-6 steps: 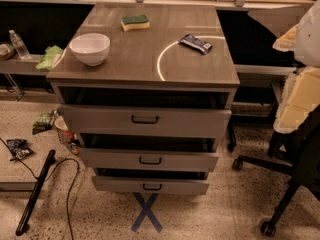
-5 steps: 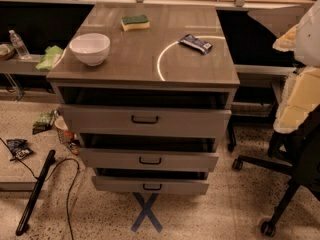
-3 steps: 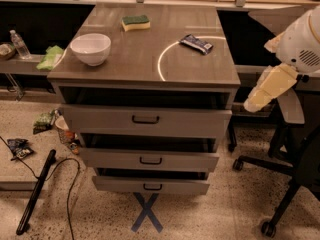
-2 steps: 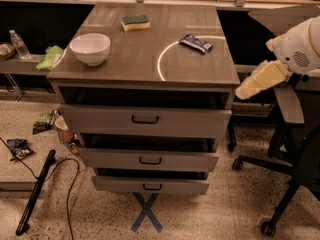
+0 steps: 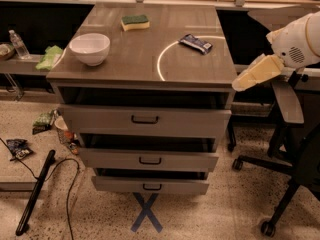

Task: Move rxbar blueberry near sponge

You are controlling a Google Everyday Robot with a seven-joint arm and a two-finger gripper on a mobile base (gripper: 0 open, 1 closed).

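Note:
The rxbar blueberry, a dark blue flat bar, lies on the right part of the grey cabinet top, beside a bright curved light mark. The sponge, yellow with a dark green top, lies at the back centre, well apart from the bar. My gripper, cream-coloured on a white arm, hangs just off the cabinet's right edge, higher than and to the right of the bar, touching nothing.
A white bowl stands on the left of the top. A light green cloth and a water bottle sit on a shelf to the left. Three drawers stand partly open. An office chair is at the right.
My arm has swung in from the far right edge toward the cabinet's right side. The bar, sponge and bowl have not moved.

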